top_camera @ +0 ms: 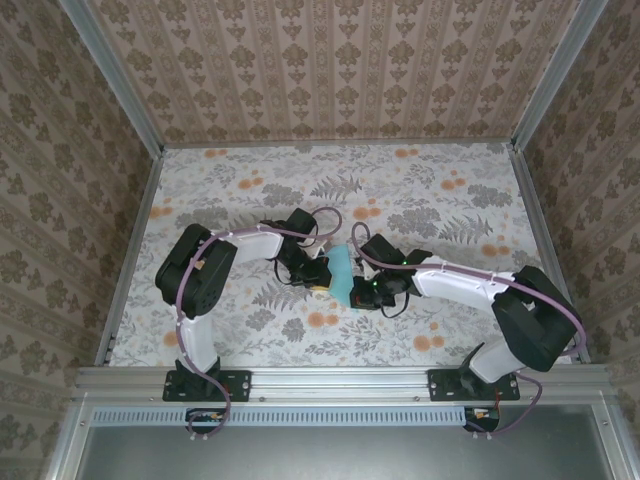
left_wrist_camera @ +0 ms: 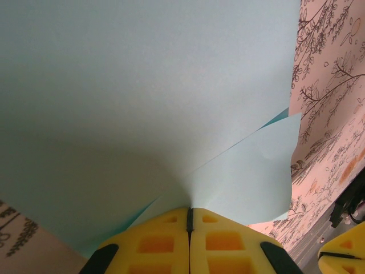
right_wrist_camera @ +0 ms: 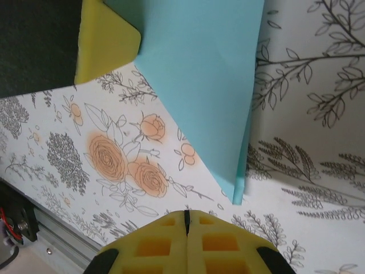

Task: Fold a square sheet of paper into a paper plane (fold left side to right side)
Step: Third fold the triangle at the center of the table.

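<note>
With my left gripper (left_wrist_camera: 190,210) clamped on the sheet of paper (top_camera: 342,272) at the middle of the worktop (top_camera: 450,200), and my right gripper (right_wrist_camera: 186,212) closed on nothing just beside it, any pull could drag the unpinned sheet and skew the crease.

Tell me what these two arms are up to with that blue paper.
They are partway through a fold. The left gripper is shut on the light blue sheet of paper, pinching it between its yellow fingers, with the sheet bowed up from the flowered table. The sheet shows folded layers and a pointed end. The right gripper is shut and holds nothing; it sits close to that point without touching it.
</note>
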### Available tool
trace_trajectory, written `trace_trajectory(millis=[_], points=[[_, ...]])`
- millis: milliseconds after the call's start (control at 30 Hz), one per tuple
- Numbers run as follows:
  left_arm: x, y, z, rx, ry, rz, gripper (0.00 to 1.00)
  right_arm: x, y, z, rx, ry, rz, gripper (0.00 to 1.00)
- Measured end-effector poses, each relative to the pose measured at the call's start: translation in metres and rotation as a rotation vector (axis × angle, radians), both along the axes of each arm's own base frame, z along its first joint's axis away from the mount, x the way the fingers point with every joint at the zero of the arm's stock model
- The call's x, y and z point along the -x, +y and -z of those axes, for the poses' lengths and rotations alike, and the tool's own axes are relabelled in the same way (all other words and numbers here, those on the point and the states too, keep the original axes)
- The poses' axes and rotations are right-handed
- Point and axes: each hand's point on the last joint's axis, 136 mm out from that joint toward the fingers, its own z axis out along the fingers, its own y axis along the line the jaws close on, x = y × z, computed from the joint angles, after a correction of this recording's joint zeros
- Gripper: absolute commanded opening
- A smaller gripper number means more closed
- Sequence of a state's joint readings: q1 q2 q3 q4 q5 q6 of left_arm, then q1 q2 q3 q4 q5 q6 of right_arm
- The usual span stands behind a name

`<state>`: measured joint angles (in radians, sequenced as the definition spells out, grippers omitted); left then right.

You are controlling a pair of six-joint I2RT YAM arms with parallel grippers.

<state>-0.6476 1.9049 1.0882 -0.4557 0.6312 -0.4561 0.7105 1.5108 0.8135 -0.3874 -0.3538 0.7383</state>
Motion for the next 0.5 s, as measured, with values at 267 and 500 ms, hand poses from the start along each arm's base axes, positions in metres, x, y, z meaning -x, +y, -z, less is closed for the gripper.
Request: trace_trajectory(millis=[267, 500], points=[[0.0, 0.0, 0.0, 0.0, 0.0, 0.0, 0.07, -0.008, 0.004, 0.024, 0.046, 0.042, 0.011, 0.04], [-0.001, 0.0, -0.001, -0.003, -0.008, 0.001, 0.09, -0.007, 0.001, 0.035, 0.077, 0.067, 0.016, 0.02]])
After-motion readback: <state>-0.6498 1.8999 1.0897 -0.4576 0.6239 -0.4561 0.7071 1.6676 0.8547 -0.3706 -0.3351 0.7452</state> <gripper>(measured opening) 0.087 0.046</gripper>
